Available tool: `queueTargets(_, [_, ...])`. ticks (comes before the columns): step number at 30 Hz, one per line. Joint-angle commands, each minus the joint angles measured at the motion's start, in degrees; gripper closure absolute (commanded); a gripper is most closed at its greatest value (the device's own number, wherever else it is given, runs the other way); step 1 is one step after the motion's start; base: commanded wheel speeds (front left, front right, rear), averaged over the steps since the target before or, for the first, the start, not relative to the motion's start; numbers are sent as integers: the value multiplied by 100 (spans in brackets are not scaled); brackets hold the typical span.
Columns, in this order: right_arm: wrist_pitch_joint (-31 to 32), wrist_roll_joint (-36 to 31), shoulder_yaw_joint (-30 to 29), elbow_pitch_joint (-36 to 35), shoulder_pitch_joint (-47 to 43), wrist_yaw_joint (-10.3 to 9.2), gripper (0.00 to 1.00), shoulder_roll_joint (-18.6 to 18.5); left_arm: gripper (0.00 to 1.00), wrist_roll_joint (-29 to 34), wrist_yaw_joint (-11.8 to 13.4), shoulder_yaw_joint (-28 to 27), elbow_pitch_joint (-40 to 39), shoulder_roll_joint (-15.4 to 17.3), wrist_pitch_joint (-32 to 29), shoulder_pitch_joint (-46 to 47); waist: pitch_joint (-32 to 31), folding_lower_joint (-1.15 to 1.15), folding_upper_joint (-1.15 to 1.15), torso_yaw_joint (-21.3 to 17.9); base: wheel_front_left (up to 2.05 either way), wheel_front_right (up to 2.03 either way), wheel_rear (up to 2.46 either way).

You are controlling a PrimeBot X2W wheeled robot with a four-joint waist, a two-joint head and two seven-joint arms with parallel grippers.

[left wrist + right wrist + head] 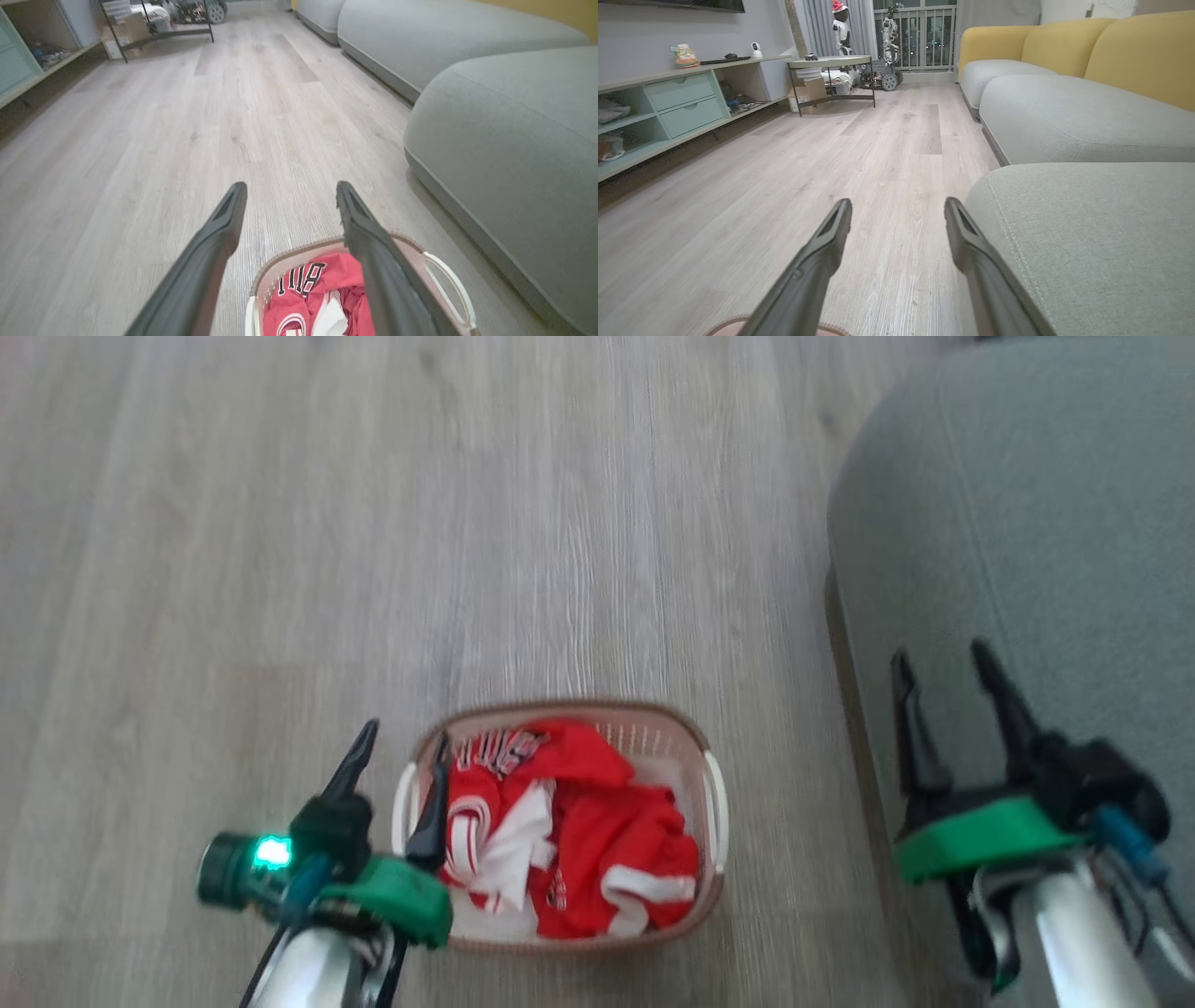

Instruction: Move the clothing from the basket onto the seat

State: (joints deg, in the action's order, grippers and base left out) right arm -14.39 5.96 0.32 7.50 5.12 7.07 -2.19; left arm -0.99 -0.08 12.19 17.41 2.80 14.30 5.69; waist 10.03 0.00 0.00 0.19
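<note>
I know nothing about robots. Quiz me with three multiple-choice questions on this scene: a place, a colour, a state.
1. Where does the basket stand? A on the floor beside the seat; B on the seat; C on a shelf.
2. The clothing is mostly: A blue; B red; C green.
3. The left fingers are: A clamped on cloth; B shut, empty; C spread, empty.
Answers: A, floorboards surround it; B, red with white trim; C, a clear gap between them.

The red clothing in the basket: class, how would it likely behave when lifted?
The clothing lies crumpled in soft folds, so it is probably floppy and would drape. It looks thin, so likely light. Pieces lie tangled in the basket, so one may drag another.
</note>
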Motion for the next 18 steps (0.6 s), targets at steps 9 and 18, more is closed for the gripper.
queueTargets(9, [-61, -84, -94, -434, 867, 42, 0, -68, 0, 251, -204, 240, 1111, 13, 70, 1275, 1509, 0, 0, -419, 0, 0, 0])
queueTargets(18, [-61, 147, -65, -651, 1447, 42, 0, -68, 0, 474, -394, 653, 2484, 152, 70, 2344, 2586, 0, 0, -892, 0, 0, 0])
